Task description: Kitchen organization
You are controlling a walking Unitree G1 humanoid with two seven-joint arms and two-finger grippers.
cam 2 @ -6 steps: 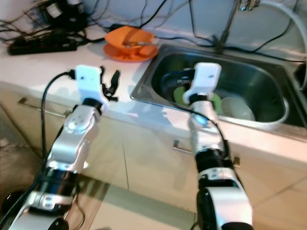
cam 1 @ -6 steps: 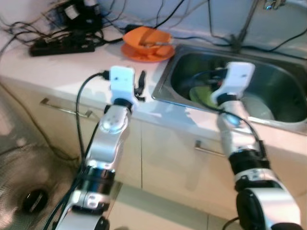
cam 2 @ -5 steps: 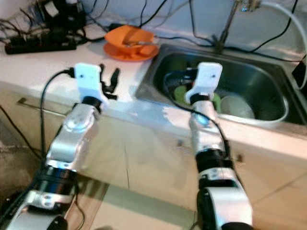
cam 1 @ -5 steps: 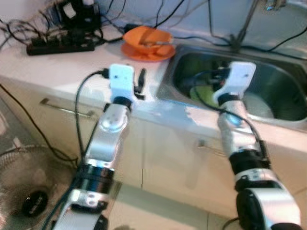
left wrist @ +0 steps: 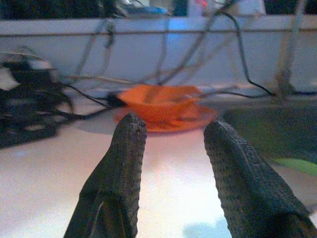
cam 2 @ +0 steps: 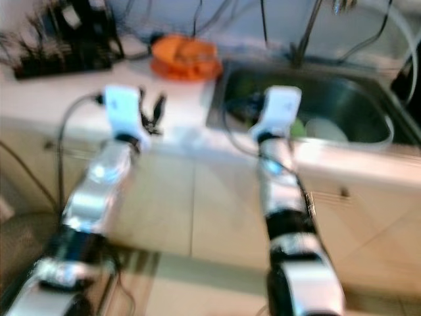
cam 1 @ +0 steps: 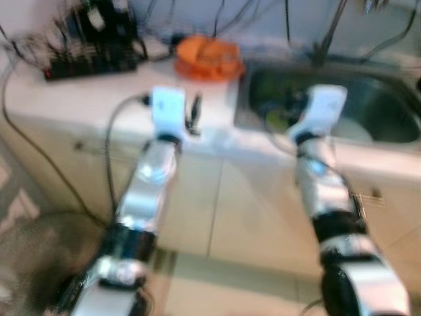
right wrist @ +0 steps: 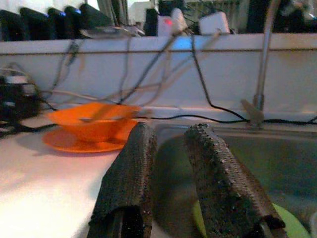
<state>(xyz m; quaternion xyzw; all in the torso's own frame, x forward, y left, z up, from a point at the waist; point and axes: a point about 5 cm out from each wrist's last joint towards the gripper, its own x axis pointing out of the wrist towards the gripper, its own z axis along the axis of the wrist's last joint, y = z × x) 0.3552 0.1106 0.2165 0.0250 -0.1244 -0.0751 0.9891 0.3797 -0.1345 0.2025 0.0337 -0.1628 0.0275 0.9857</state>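
An orange bowl [cam 1: 209, 54] with a utensil in it rests on an orange plate [left wrist: 163, 120] on the white counter, just left of the steel sink [cam 2: 358, 108]. A green plate [right wrist: 292, 225] and a white dish [cam 2: 325, 129] lie in the sink. My left gripper [left wrist: 171, 130] hovers over the counter in front of the bowl, open and holding nothing. My right gripper [right wrist: 171, 133] hangs at the sink's near left edge, open by a narrow gap, nothing between its fingers [right wrist: 131, 168].
A black power strip [cam 1: 92, 62] and tangled cables crowd the counter's back left. The faucet [right wrist: 265, 59] rises behind the sink with cables along the wall. Cream cabinet doors [cam 1: 250, 204] run below the counter, above a tiled floor. The head views are blurred.
The head camera has shifted, so the counter sits higher in the picture and more cabinet front shows, now blurred. Both arms keep the same pose over counter and sink.
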